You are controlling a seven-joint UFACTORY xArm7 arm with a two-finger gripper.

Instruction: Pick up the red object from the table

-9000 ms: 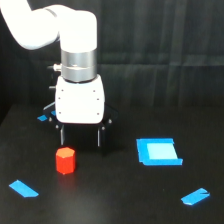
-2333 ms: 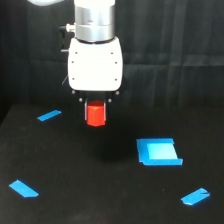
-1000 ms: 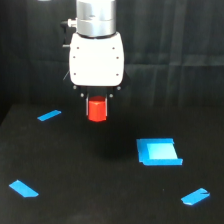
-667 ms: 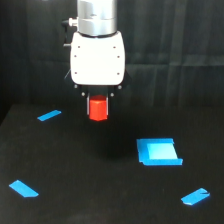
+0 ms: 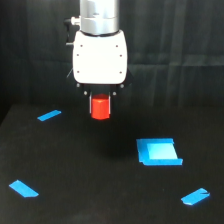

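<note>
The surface (image 5: 100, 190) is matte black and plain, and the backdrop (image 5: 175, 50) behind it is black too. The block (image 5: 100, 108) is red-orange, with a brighter top edge. The end effector (image 5: 100, 102) has a white housing with small dark screws, and dark fingers; the arm (image 5: 99, 16) above it is silver-grey. The square (image 5: 158, 151) is bright blue with a paler centre. Three tape strips (image 5: 49, 115) (image 5: 23, 188) (image 5: 195, 197) are the same bright blue.
</note>
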